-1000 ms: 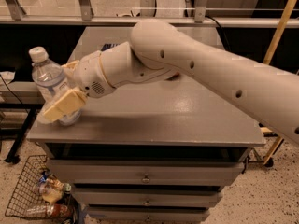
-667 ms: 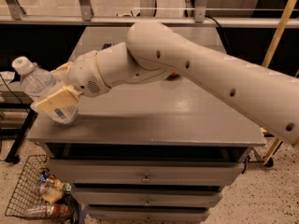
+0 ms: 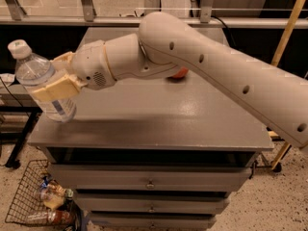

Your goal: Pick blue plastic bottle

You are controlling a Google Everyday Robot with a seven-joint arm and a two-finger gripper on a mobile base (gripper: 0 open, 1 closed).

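The cream, blocky gripper (image 3: 50, 77) hangs over the left edge of the smooth grey metal bench (image 3: 159, 117), its jaws clamped around the clear, cylindrical blue plastic bottle (image 3: 34, 72). The bottle tilts between the jaws, its white screw cap above them and its labelled base below.

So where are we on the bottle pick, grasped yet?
Done: the gripper is shut on the blue plastic bottle, its fingers clamping the labelled middle, at the left edge of the grey drawer cabinet. In hand: the lift. The bottle is tilted, cap leaning left, and its base looks just off the cabinet top, though that is hard to confirm. Left: raise it clearly free.
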